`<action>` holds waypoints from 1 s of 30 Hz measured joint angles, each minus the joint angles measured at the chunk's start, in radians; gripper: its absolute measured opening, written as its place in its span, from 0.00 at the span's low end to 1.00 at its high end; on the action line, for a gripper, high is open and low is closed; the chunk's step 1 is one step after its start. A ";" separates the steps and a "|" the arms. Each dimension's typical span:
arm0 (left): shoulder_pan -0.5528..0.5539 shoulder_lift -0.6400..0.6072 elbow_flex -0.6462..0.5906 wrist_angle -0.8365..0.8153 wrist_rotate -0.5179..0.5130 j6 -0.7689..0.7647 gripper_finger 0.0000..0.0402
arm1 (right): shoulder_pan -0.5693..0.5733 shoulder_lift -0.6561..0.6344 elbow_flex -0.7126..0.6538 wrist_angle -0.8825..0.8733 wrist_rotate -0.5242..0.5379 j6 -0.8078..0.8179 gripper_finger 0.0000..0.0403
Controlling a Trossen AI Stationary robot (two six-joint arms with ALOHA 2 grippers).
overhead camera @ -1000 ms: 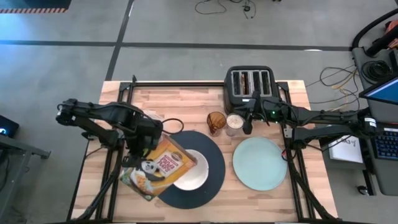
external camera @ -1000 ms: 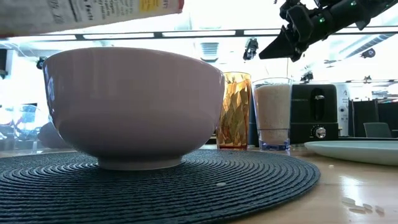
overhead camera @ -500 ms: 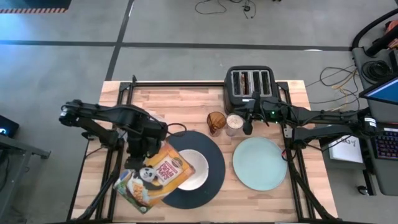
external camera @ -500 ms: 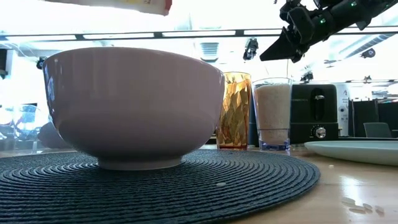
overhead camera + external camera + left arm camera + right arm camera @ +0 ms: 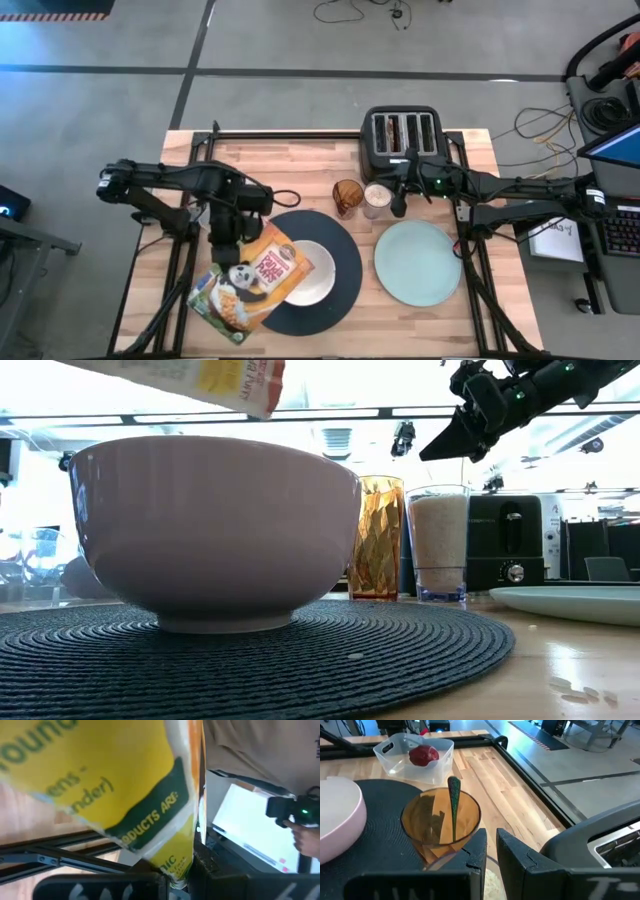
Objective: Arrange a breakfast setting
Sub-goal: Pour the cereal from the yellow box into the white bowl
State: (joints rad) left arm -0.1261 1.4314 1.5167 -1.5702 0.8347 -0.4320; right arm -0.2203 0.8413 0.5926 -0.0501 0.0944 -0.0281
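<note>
My left gripper (image 5: 226,243) is shut on the yellow-brown cereal box (image 5: 255,283), which hangs tilted over the white bowl (image 5: 312,275). The box's lower corner (image 5: 258,388) shows just above the bowl's rim (image 5: 210,445). The bowl stands on the large black round placemat (image 5: 345,270). The pale green plate (image 5: 418,262) lies to its right. The dark red fruit (image 5: 423,755) sits in a clear tub. My right gripper (image 5: 400,203) is shut and empty above the two glasses (image 5: 362,198). I see a toast slice in the toaster. My left gripper pinches the cereal box at one edge (image 5: 181,869) between its two fingers, on the box's side away from the bowl. The box is lifted clear of the table and slants down toward the bowl, its free end (image 5: 300,262) over the rim.
The black four-slot toaster (image 5: 402,135) stands at the far edge behind my right gripper. An amber glass (image 5: 441,822) holds a thin green stick. A clear glass of white grains (image 5: 438,545) stands beside it. A few crumbs lie on the wood (image 5: 575,690).
My left gripper has shifted a little toward the table's near edge and turned with the cereal box. The box's end over the bowl first rose, then tipped down, so its corner now points at the bowl. My right arm has kept still.
</note>
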 joint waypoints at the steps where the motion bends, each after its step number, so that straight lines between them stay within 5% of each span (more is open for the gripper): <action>1: 0.000 0.002 -0.007 0.000 0.007 0.000 0.03 | 0.000 0.000 0.000 -0.004 0.000 0.000 0.08; 14: 0.009 -0.004 -0.142 -0.001 0.126 0.005 0.03 | 0.000 0.000 0.000 -0.004 0.000 -0.007 0.08; 25: 0.037 -0.004 -0.152 0.000 0.130 0.028 0.02 | 0.000 0.000 0.000 -0.003 0.001 -0.007 0.08; 30: 0.037 0.021 -0.152 0.000 0.212 0.031 0.02 | 0.000 0.000 0.000 -0.004 0.001 -0.008 0.08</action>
State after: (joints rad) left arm -0.0895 1.4521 1.3647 -1.5703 1.0464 -0.4012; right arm -0.2203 0.8413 0.5926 -0.0540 0.0959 -0.0364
